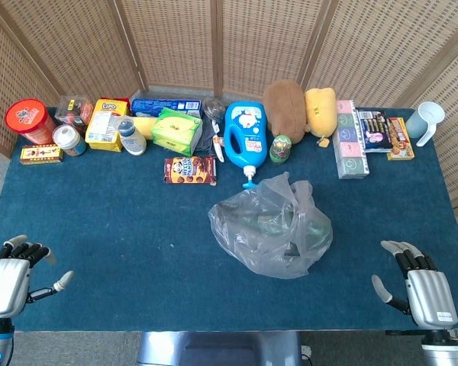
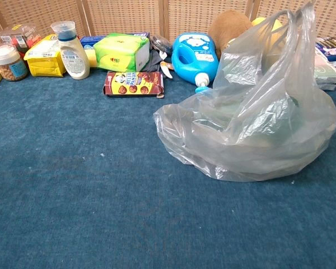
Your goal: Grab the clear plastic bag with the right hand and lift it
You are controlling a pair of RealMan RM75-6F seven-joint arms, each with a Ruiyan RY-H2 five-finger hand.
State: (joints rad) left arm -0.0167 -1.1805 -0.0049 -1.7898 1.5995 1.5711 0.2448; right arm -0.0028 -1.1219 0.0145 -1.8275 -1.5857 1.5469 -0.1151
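Observation:
The clear plastic bag [image 1: 272, 227] lies crumpled on the blue table [image 1: 122, 221] near its middle, handles bunched upward; in the chest view the bag [image 2: 252, 126] fills the right half. My right hand [image 1: 418, 285] hovers above the table's front right corner, fingers spread and empty, well to the right of the bag. At the front left corner my left hand [image 1: 15, 274] is likewise empty with fingers apart. Neither hand shows in the chest view.
Along the back edge stands a row of goods: a red can [image 1: 29, 122], yellow box [image 1: 107, 124], green tissue pack [image 1: 176, 130], blue detergent bottle [image 1: 245, 139], brown plush [image 1: 285, 107], a cookie box [image 1: 190, 170] and a pale cup [image 1: 428, 120].

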